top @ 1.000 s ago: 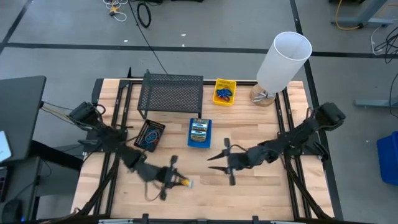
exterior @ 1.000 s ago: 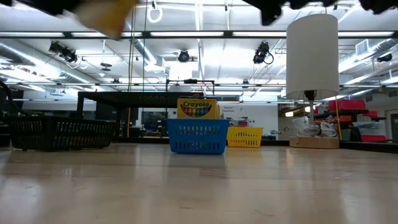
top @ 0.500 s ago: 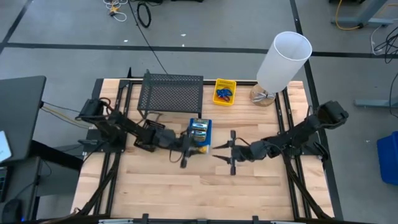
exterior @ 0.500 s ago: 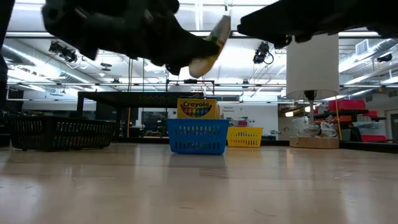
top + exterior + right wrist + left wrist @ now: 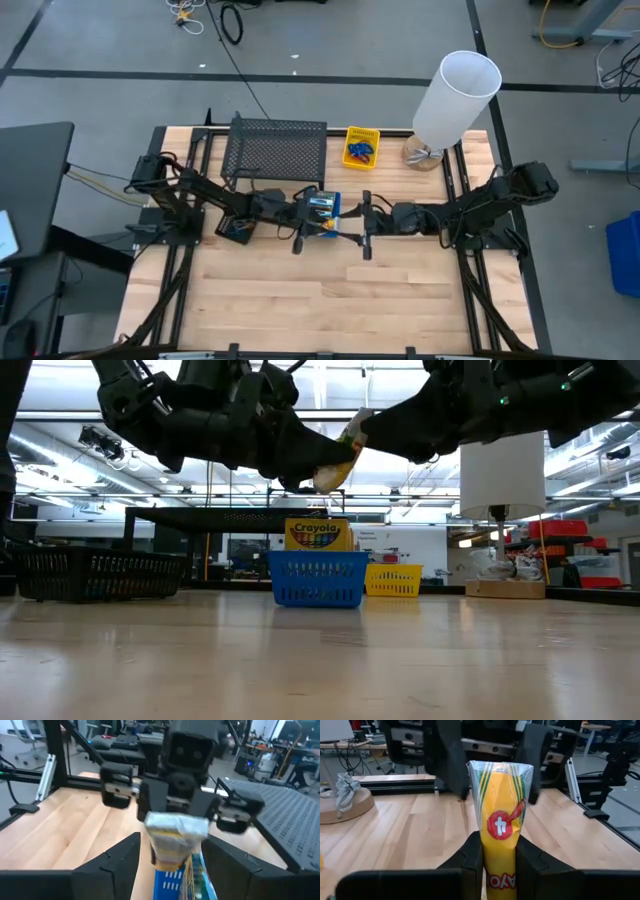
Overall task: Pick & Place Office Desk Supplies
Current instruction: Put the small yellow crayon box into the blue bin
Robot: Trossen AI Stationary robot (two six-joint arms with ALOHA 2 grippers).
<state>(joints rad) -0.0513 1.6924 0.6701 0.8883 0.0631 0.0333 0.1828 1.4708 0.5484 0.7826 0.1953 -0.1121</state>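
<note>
A yellow-and-green crayon box (image 5: 500,815) hangs in the air near the blue bin's near edge (image 5: 321,234), with my left gripper (image 5: 310,226) shut on it. The blue bin (image 5: 318,580) holds another crayon box (image 5: 318,533), standing upright. My right gripper (image 5: 172,845) faces the left one, open. Its fingers (image 5: 447,765) stand on either side of the held box's free end (image 5: 176,827), and I see no touch. A black bin (image 5: 238,226) with loops sits partly under my left arm. A yellow bin (image 5: 361,147) with blue loops stands farther back. My left gripper pinches the crayon box between its two fingers, on the box's two narrow sides near its back end (image 5: 499,862). The fingers come level from the table's left and lie along the box. The box sticks out toward the right gripper, its printed face up, clear of table and bin (image 5: 340,460).
A black wire-mesh rack (image 5: 275,150) stands at the far side behind the bins. A tall white cylinder (image 5: 455,95) on a wooden base stands at the far right. Bare wooden tabletop (image 5: 330,300) lies toward the near edge.
My left gripper has swung from the near left of the table toward its middle and far side, carrying the crayon box clear of the table to the blue bin's near edge. My right gripper has moved toward the table's far side, up to the box's free end.
</note>
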